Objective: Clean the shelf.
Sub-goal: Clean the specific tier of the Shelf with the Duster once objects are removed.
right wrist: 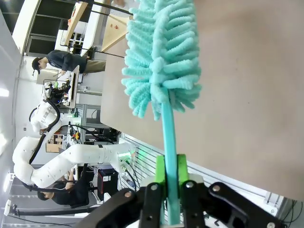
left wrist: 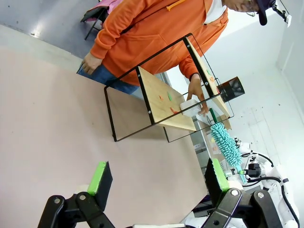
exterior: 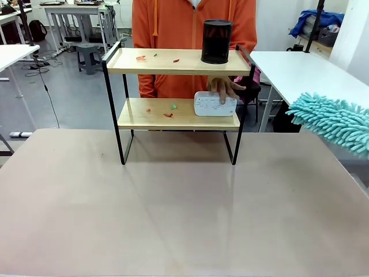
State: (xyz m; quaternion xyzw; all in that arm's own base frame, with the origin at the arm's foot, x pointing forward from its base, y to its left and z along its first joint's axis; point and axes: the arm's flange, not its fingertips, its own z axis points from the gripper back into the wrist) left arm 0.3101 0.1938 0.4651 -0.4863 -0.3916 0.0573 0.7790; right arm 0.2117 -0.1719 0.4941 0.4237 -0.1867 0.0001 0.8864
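Shelf (exterior: 173, 69) stands upright on the counter (exterior: 173, 219), far middle, directly in front of a person in orange. Both boards are littered: red and green scraps (exterior: 141, 57) on the top board's left half, more near the middle of the lower board. Black cylinder (exterior: 217, 41) on the top board, right of centre. White box (exterior: 215, 104) at the right of the lower board, with the person's hand (exterior: 226, 88) resting on it.

Right tool (right wrist: 171, 164): pads pressed together on the thin teal handle of a fluffy duster (exterior: 331, 121). The duster head hangs in the air at the counter's right edge, well apart from the shelf and touching neither board.

Left tool (left wrist: 159, 178): fingers spread wide, nothing between them, high over the near counter, facing the shelf from well off.

Risks, as I judge them:
- A sweep along the top board from the right meets the cylinder first and could tip it or shove it off.
- On the lower tier the hand and box sit in the duster's path, so going in now could mean contact with the person.
- The frame looks light, and a sideways push may skid it.
- The slim handle may twist in the pinch under load.
- The scraps may simply scatter onto the counter.
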